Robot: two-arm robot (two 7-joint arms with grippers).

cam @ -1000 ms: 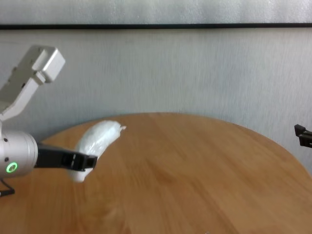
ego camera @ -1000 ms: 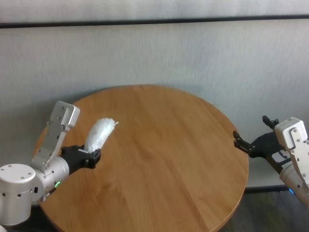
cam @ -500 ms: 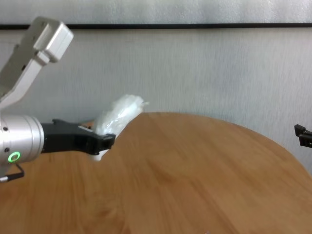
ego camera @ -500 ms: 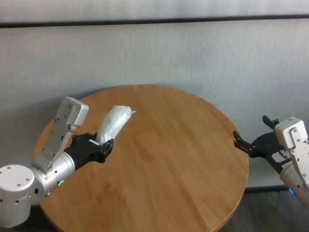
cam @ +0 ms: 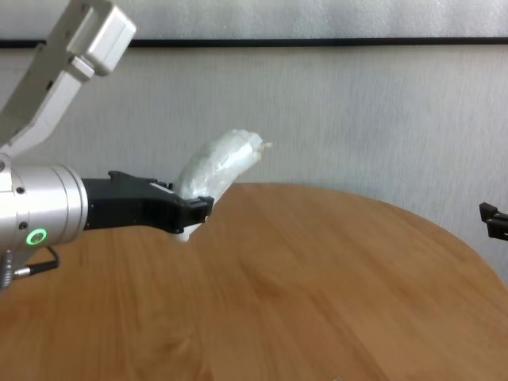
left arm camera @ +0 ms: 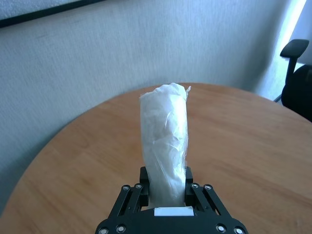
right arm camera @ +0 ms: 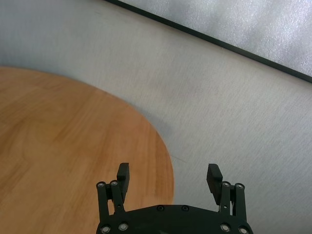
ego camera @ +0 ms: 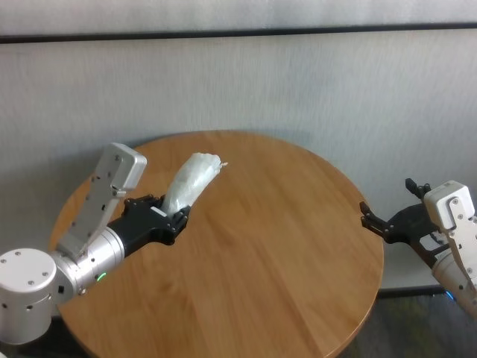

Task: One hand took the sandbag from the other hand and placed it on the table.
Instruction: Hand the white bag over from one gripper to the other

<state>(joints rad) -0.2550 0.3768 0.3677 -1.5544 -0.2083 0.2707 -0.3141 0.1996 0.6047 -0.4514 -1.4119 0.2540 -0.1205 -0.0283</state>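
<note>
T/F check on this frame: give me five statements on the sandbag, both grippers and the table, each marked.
1. The left gripper is shut on the sandbag. True.
2. The sandbag lies flat on the table. False: it is held above the tabletop, its twisted tip pointing up and away from the gripper.
3. The right gripper holds nothing, its jaws wide apart. True.
4. The right gripper hovers over the middle of the table. False: it sits off the table's right edge.
5. Both grippers touch the sandbag. False: only the left one does.
</note>
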